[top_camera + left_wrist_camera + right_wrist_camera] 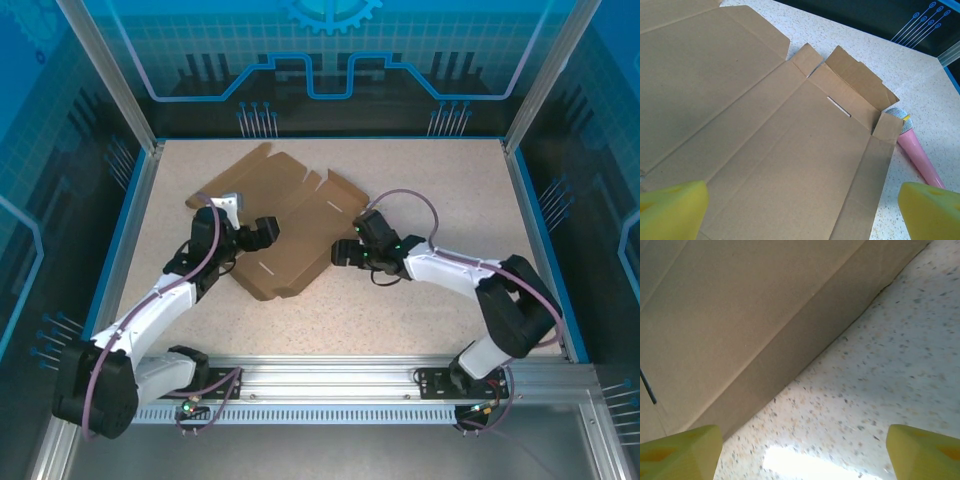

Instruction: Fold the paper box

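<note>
The paper box [300,215] lies unfolded on the counter [450,190], a flat brown die-cut sheet in the left half, reaching from near the far edge toward the middle. One of its corners points at the near edge.

My left end effector [268,232] hangs over the left part of the sheet. In the left wrist view its yellow fingertips [672,210] stand wide apart, the end effector [800,215] open and gripping nothing, with the creased panels of the paper box [765,125] spread below. A narrow slit [839,106] is cut near the end flap [855,75], which tilts up a little. Just beside the small corner tab [887,127] a pink stick with a grey mesh head [917,155] lies on the speckled counter [920,100].

My right end effector [342,252] sits at the right edge of the sheet. From the right wrist, it [800,455] is also open and holds nothing. The side edge of the paper box [740,305] runs diagonally ahead of it, and bare counter [880,365] lies between the fingertips [925,450].
</note>
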Robot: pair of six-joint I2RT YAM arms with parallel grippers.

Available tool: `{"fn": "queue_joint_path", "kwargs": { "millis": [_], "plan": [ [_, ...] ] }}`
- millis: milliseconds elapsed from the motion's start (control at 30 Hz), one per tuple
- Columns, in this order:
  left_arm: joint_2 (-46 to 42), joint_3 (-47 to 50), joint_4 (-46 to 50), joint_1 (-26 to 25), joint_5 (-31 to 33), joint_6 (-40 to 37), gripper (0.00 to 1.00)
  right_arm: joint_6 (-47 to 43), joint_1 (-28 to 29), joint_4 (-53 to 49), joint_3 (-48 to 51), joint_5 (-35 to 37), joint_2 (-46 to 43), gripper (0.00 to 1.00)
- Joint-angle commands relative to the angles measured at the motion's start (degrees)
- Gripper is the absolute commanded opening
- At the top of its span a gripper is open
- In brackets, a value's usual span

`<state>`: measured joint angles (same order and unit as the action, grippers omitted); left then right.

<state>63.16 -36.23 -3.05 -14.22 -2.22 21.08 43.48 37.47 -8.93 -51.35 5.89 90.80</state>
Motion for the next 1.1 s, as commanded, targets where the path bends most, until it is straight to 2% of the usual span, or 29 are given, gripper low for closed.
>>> {"fn": "queue_joint_path", "kwargs": {
  "millis": [0,533,900,1067],
  "plan": [
    [-0.7,-1.4,1.1,-0.5,0.5,0.5,0.99,6.0,0.4,4.7,-2.3,-0.3,3.3,0.83],
    [-0.6,-0.7,1.5,-0.6,0.5,-0.2,0.99,11.9,-0.5,12.2,-4.0,-0.6,12.4,0.52],
    [-0.4,-0.6,1.7,-0.6,0.4,-0.6,0.99,17.1,-1.2,16.0,-3.7,0.7,14.7,0.42],
    [-0.3,-0.7,1.8,-0.6,0.1,-0.5,0.99,20.3,-1.1,18.8,-2.5,3.4,15.0,0.36]
  ]
}}
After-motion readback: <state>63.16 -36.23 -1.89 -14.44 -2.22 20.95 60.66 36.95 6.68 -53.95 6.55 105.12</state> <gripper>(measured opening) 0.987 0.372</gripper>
